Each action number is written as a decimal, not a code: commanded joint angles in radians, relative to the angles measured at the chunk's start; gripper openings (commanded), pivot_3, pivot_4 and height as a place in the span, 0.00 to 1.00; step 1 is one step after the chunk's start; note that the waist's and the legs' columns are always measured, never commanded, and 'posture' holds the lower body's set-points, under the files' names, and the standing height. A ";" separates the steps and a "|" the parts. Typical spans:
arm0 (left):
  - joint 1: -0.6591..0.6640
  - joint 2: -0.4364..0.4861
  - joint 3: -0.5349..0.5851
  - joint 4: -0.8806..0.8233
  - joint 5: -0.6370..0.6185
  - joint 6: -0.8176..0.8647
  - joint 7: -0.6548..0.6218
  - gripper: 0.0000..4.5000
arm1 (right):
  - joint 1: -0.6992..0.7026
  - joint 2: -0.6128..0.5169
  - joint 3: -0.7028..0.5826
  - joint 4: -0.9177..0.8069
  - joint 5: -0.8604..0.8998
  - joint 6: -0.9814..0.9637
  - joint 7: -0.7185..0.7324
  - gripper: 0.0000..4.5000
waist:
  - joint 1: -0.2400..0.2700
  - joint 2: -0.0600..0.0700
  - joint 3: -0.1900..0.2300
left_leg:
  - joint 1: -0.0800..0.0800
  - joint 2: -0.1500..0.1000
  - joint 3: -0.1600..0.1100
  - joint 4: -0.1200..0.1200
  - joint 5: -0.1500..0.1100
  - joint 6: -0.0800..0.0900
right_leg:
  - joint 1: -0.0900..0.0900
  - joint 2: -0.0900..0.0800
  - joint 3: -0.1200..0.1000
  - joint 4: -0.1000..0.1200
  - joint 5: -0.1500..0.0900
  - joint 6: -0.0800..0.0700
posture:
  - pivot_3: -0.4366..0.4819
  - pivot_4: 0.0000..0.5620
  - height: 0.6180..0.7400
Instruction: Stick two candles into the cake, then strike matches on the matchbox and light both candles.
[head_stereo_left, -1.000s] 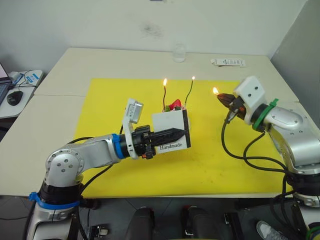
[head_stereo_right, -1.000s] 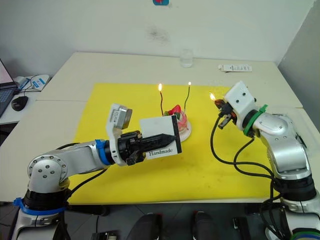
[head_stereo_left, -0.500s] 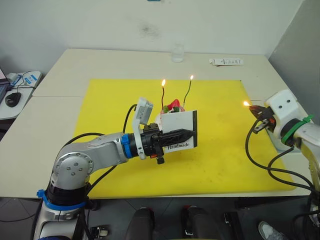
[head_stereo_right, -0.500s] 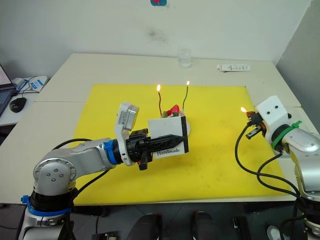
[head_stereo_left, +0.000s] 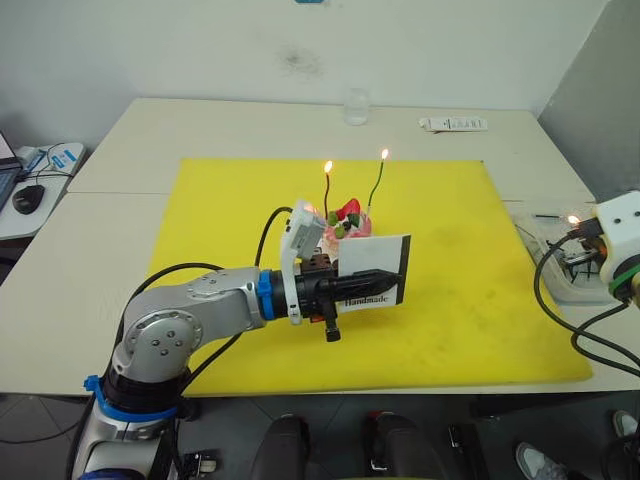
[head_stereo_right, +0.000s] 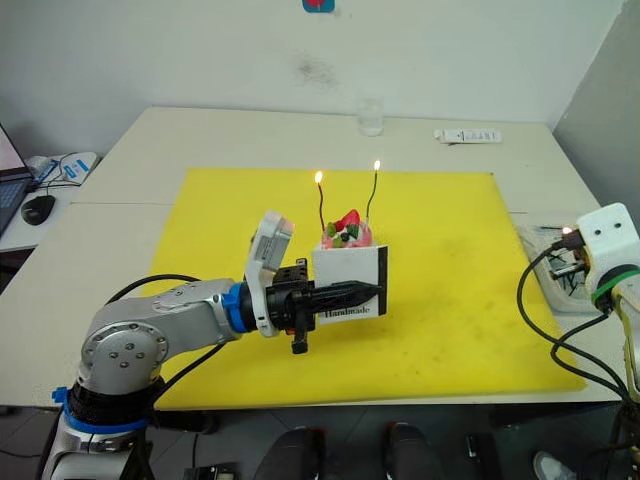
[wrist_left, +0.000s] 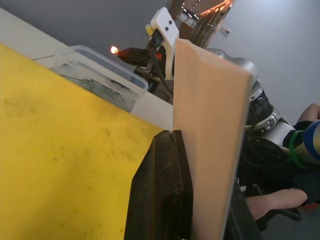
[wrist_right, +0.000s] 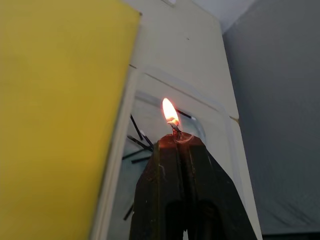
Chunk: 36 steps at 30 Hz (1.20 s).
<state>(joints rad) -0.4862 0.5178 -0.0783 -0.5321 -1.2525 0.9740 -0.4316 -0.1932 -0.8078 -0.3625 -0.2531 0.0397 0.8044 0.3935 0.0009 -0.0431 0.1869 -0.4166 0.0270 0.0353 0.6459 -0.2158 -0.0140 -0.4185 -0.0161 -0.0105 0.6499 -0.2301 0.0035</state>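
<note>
The pink cake stands mid-mat with the red candle and the green candle stuck in it, both burning. Just in front of the cake, my left gripper is shut on the white matchbox, held upright on edge; the left wrist view shows its pale face. Far to the right, my right gripper is shut on a short match whose tip is aflame. It hovers over a clear tray holding several dark matches.
A yellow mat covers the table's middle. The clear tray sits off the mat's right edge. A glass and a white tube lie at the back. A mouse is on the side desk at the left.
My right gripper has carried the burning match rightward, away from the cake, to above the clear tray. My left gripper has shifted the matchbox slightly right. Both candles stay lit.
</note>
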 joint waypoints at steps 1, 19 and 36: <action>-0.020 -0.002 -0.013 -0.048 0.055 -0.032 -0.036 0.00 | 0.000 -0.005 -0.036 0.021 -0.012 0.005 -0.025 0.01 | -0.001 0.000 0.000 | 0.000 0.000 0.000 0.000 0.000 0.000 | 0.000 0.000 0.000 0.000 0.000 0.000 | 0.48 0.27 1.00; 0.042 -0.022 -0.008 -0.070 0.096 -0.039 -0.060 0.00 | -0.074 0.013 0.016 0.231 0.006 -0.143 -0.020 0.38 | -0.002 0.004 -0.002 | 0.000 0.001 0.000 0.000 0.000 0.000 | 0.000 0.002 0.001 0.000 0.000 0.000 | 0.48 0.27 1.00; 0.067 -0.014 -0.008 -0.069 0.105 -0.040 -0.081 0.00 | -0.086 -0.017 -0.010 0.188 0.026 -0.155 -0.009 0.99 | -0.002 0.007 -0.004 | 0.000 0.001 0.000 0.000 0.000 0.000 | 0.000 0.002 0.001 0.001 0.000 0.000 | 0.48 0.27 1.00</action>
<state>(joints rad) -0.4179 0.5047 -0.0998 -0.5771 -1.1502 0.9528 -0.4955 -0.2561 -0.7961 -0.3354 -0.0150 0.0600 0.6617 0.3768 -0.0015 -0.0365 0.1832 -0.4163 0.0275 0.0352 0.6464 -0.2158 -0.0138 -0.4185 -0.0142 -0.0096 0.6507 -0.2298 0.0039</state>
